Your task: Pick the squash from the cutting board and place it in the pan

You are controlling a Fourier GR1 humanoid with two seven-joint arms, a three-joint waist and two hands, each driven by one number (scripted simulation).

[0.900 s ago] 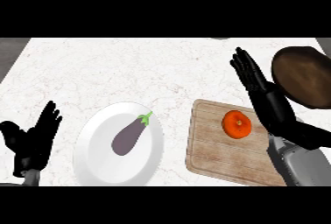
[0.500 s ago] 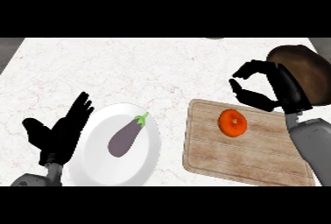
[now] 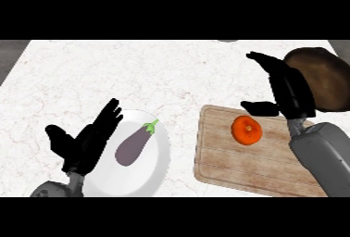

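An orange round squash lies on the wooden cutting board at the right. My right hand hovers just right of and above the squash, fingers straight and pointing away, thumb sticking out toward the board's top edge; it holds nothing. The dark brown pan sits at the far right, partly hidden behind that hand. My left hand is open at the lower left, its fingers overlapping the rim of a white plate.
A purple eggplant with a green stem lies on the white plate, left of the cutting board. The marble counter stretches away toward the top left. My right forearm covers the board's right edge.
My right hand has straightened from a curled pose and shifted slightly left, beside the squash. My left hand has risen and moved right, onto the plate's rim.
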